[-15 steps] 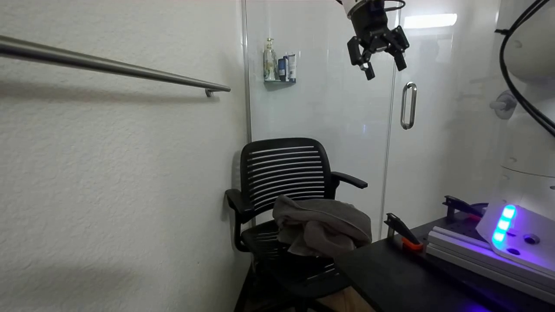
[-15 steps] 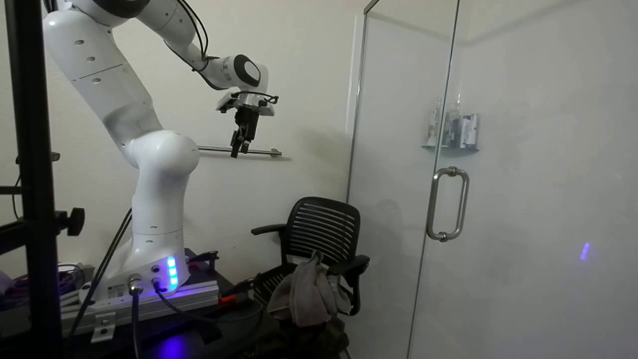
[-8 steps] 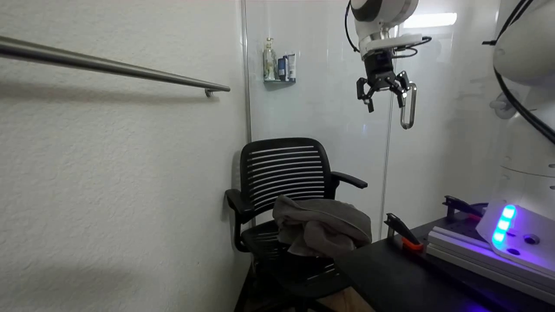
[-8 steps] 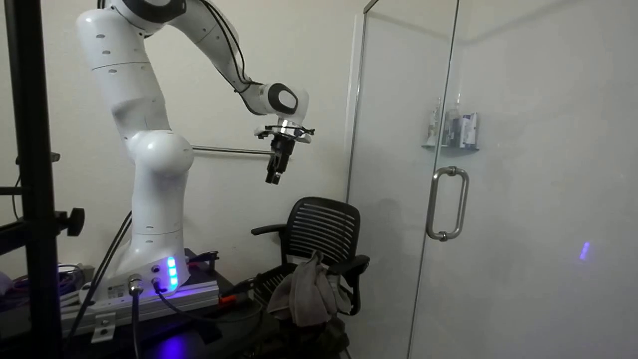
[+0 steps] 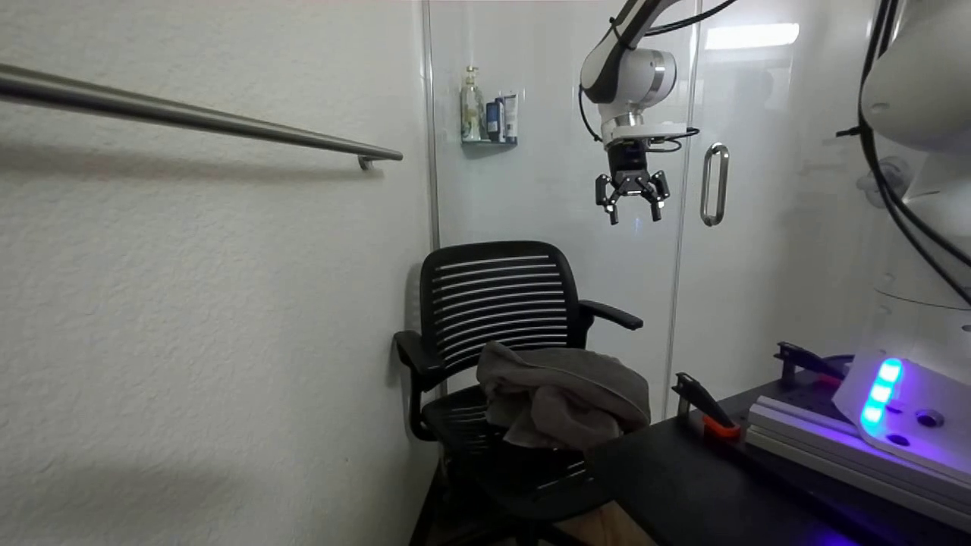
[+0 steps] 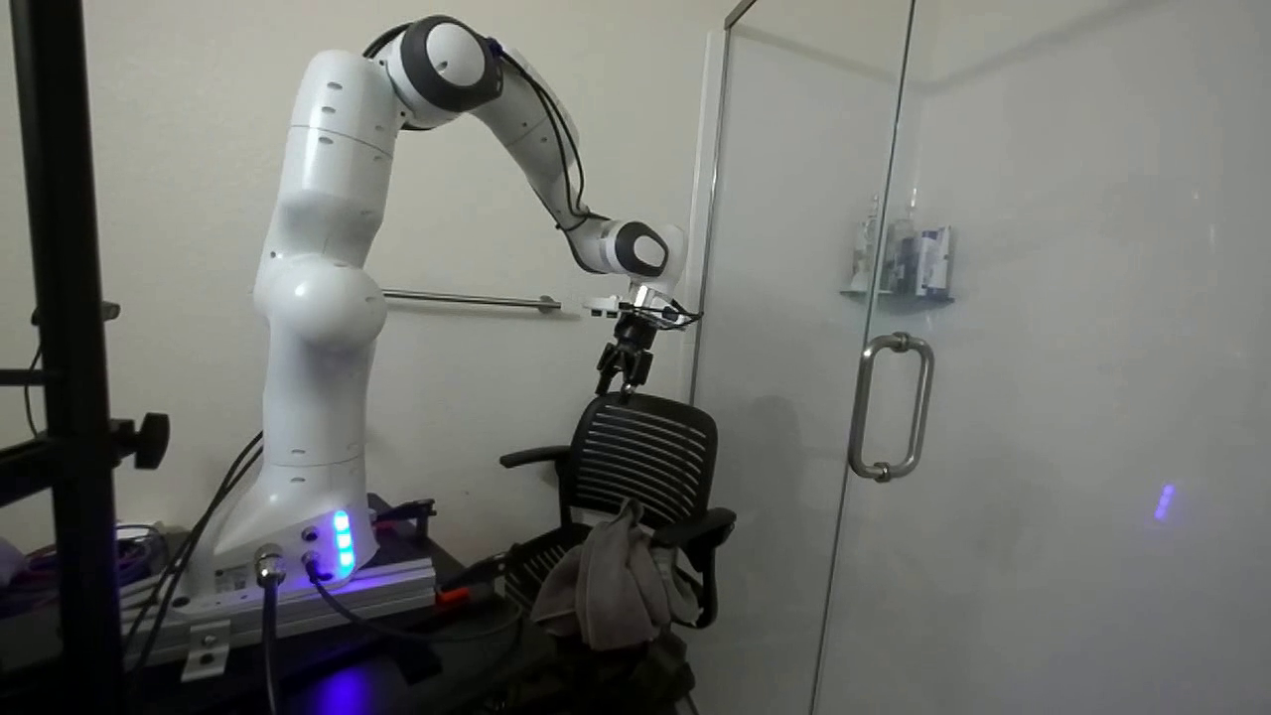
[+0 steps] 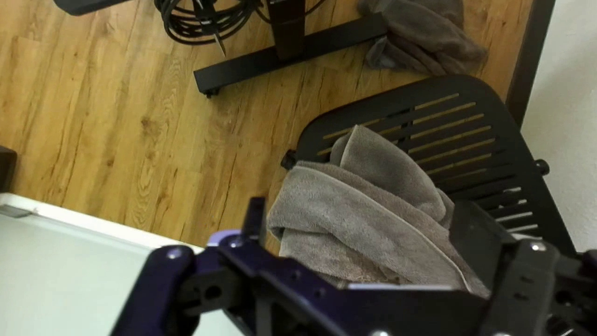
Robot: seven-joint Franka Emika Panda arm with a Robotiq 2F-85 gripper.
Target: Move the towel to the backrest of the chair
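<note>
The towel [image 5: 569, 394] is a crumpled grey-brown cloth lying on the seat of the black chair [image 5: 611, 313]. It also shows in an exterior view [image 6: 616, 586], draped at the seat's front, and in the wrist view [image 7: 364, 210]. The slatted backrest [image 5: 501, 296] stands upright behind it, bare; it also shows in an exterior view [image 6: 645, 457]. My gripper [image 5: 635, 216] is open and empty, pointing down, well above the towel. In an exterior view the gripper [image 6: 616, 389] overlaps the backrest's top edge. In the wrist view the towel appears between the open fingers [image 7: 364, 228].
A black table [image 5: 683, 470] with clamps [image 5: 705, 402] stands beside the chair. A metal bar [image 5: 227, 121] runs along the wall. A glass door with a handle [image 6: 894, 407] is nearby. Another grey-brown cloth [image 7: 419, 37] lies on the floor by a table leg [image 7: 289, 51].
The arm has reached out and down, bringing my open gripper from high up to above the chair. The towel and chair have not moved.
</note>
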